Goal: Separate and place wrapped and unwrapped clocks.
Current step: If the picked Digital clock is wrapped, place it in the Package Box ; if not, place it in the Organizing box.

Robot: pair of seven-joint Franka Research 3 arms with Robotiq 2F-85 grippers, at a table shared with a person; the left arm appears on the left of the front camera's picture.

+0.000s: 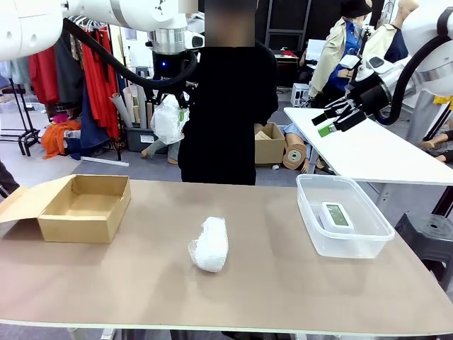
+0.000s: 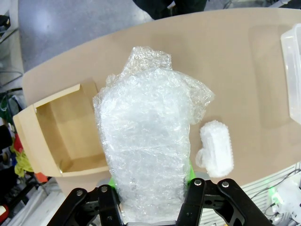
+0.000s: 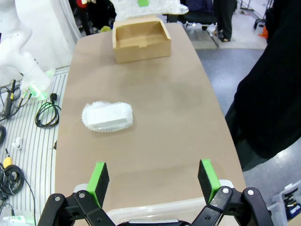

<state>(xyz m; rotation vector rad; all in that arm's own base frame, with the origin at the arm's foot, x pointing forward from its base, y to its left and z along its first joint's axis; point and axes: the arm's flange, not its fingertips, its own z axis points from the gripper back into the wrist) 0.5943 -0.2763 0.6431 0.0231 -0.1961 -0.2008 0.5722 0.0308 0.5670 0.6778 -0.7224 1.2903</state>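
Front view: the robot's left hand [image 1: 175, 105] is clenched on a wrapped clock [image 1: 168, 119], a bundle of crinkly bubble wrap raised high above the far edge of the table [image 1: 283, 290], just in front of a person in black [image 1: 226, 106] standing at the far side. The open cardboard box [image 1: 85, 205] sits far left on the table and looks to be the place meant for wrapped items, which would explain why the bundle is carried aloft on that side. In the left wrist view the left hand [image 2: 151, 197] pinches the bundle [image 2: 150, 141] at its lower end between green pads. The wrap rises well past the fingertips, with the box [image 2: 61, 136] below on one side. A second wrapped clock [image 1: 209, 244] lies on its side near the table's middle, well apart from both hands and between the box and a clear plastic tub [image 1: 304, 202] at the right. The unwrapped clock [image 1: 337, 214], white with a grey-green screen, lies flat inside the tub, so that sort appears settled. The right hand [image 1: 338, 117] hangs released and empty, high above the tub's far side. In its own wrist view, the right hand [image 3: 153, 176] has its green pads spread wide over the tub's rim [image 3: 155, 207], and the loose bundle [image 3: 107, 116] lies farther along the table toward the box [image 3: 141, 37].
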